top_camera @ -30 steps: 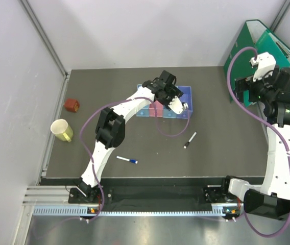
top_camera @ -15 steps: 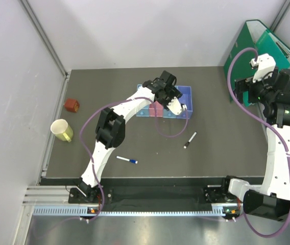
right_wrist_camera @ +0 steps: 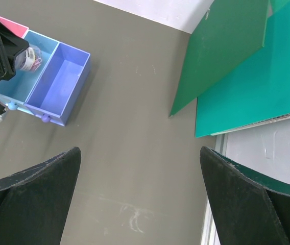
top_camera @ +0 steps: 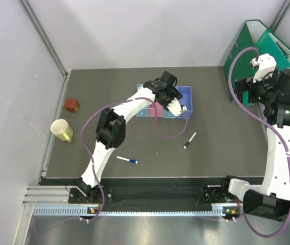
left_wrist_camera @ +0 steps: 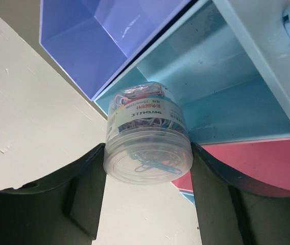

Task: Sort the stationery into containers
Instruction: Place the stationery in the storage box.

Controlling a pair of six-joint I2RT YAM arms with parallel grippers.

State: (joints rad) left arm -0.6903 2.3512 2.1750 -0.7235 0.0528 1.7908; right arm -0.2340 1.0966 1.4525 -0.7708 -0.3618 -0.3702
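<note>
Clear round paper-clip tub [left_wrist_camera: 147, 138] sits clamped btwn the fingers of the left gripper [left_wrist_camera: 147, 168], jaws partway closed on its sides. Tub's long axis runs along the gripper: flat clear end faces the wrist cam, far end points into the light blue bin [left_wrist_camera: 221, 92] next to the purple-blue bin [left_wrist_camera: 99, 46], w/ the pink bin [left_wrist_camera: 247, 163] on the other side. Can't tell if the tub touches the bin. In the top view the bin row [top_camera: 186, 94] lies at approx. 12 o'clock on the table. Left arm stretches from its base at 7 o'clock, elbow bent, wrist over the row. Right gripper [right_wrist_camera: 140, 204] is held high at 2 o'clock by the green folders [top_camera: 249, 41], fingers spread wide, nothing btwn them, cam looking down at bare table. White pen [top_camera: 127, 160] lies roughly 9-to-3, blue cap toward 3 o'clock. Marker [top_camera: 190, 140] lies 1-to-7, well apart from the pen.
</note>
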